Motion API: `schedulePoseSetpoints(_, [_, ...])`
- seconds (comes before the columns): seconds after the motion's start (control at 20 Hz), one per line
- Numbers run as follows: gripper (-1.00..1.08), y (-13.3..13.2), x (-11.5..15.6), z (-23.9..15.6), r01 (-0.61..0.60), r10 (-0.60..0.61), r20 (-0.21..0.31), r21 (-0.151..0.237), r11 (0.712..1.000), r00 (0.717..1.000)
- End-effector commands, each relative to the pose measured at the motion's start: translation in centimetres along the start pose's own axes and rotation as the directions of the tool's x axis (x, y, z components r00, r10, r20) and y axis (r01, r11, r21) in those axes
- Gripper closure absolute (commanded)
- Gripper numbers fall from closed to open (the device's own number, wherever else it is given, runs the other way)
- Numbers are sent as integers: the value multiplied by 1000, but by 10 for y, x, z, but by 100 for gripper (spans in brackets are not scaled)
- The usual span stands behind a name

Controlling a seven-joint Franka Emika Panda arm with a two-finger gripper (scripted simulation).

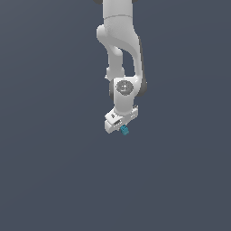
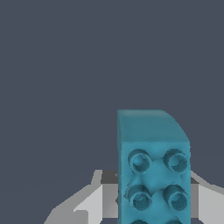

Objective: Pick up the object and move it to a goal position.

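The object (image 1: 125, 131) is a tiny teal-blue block with small bumps, seen just under the white hand in the exterior view. My gripper (image 1: 122, 128) hangs from the white arm, tilted, and is shut on the block. In the wrist view the object (image 2: 153, 166) fills the near middle, its studded face toward the camera. A grey finger (image 2: 89, 203) shows on one side of it and another finger (image 2: 209, 197) on the other. No goal marker is visible in either view.
A plain dark grey-blue surface fills the background in both views. The white arm (image 1: 119, 49) comes down from the top of the exterior view. No other objects or edges show.
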State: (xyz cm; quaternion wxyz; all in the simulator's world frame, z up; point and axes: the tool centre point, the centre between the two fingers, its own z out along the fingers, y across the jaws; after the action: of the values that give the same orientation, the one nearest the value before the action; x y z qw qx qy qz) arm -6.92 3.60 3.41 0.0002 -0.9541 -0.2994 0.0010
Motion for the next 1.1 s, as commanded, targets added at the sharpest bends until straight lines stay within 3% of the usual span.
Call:
schedulePoseSetpoints(0.0, [108, -4, 6, -11, 1, -1, -2, -1, 1000, 1000])
schedulePoseSetpoints(0.35, [108, -25, 33, -57, 1, -1, -2, -1, 1000, 1000])
schedulePoseSetpoints(1.05, [108, -80, 111, -187, 1, -1, -2, -1, 1000, 1000])
